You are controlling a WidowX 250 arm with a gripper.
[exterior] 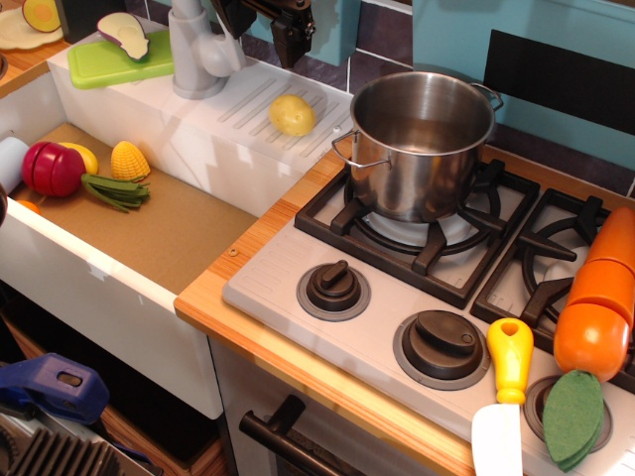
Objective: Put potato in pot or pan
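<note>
The potato (292,115) is a small pale yellow oval lying on the ridged white drainboard (248,109) left of the stove. The pot (422,139) is a large shiny steel pot with two loop handles, standing empty on the rear left burner. My black gripper (262,34) hangs at the top edge, just above and behind the potato, beside the grey faucet (198,50). Its jaws look open and hold nothing.
The sink (159,228) holds a corn piece (130,161), a yellow fruit (83,156), a red vegetable (52,169) and green leaves. A green board with an eggplant (124,35) lies behind. A carrot (600,297) and a yellow-handled knife (504,397) lie on the stove at right.
</note>
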